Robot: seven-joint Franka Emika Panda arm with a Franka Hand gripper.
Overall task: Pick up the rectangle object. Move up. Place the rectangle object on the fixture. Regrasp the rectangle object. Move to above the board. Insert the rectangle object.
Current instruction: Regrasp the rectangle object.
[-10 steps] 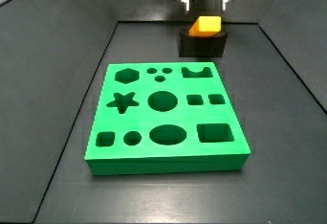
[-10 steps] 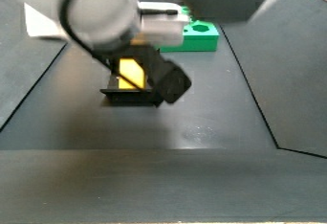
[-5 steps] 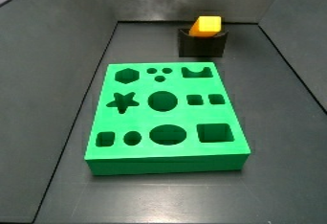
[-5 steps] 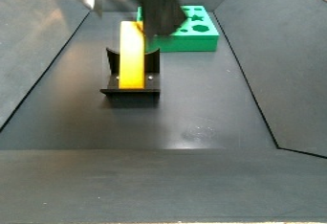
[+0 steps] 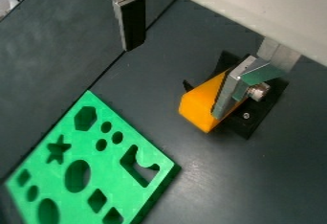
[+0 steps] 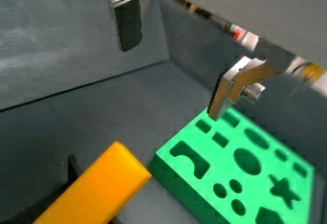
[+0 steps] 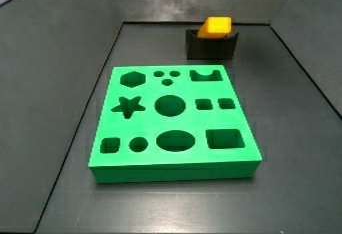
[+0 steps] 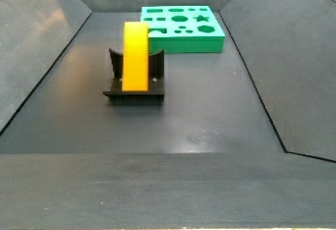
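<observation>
The orange-yellow rectangle object [image 7: 215, 25] stands on the black fixture [image 7: 211, 46] behind the green board [image 7: 147, 124]. It also shows in a side view [image 8: 136, 52], leaning in the fixture [image 8: 134, 95] with the board [image 8: 184, 45] beyond. My gripper is out of both side views. In both wrist views the gripper [image 5: 179, 79] [image 6: 170, 82] is open and empty, well above the floor. The rectangle object [image 5: 205, 99] [image 6: 96, 190] lies below it, untouched, with the board [image 5: 121, 185] [image 6: 173, 170] beside it.
Dark sloping walls enclose the dark floor [image 7: 160, 203] on all sides. The fixture [image 5: 251, 119] stands near the far wall, close to the board's far edge.
The gripper has let go of the rectangle object and risen out of both side views. The block stays on the fixture.
</observation>
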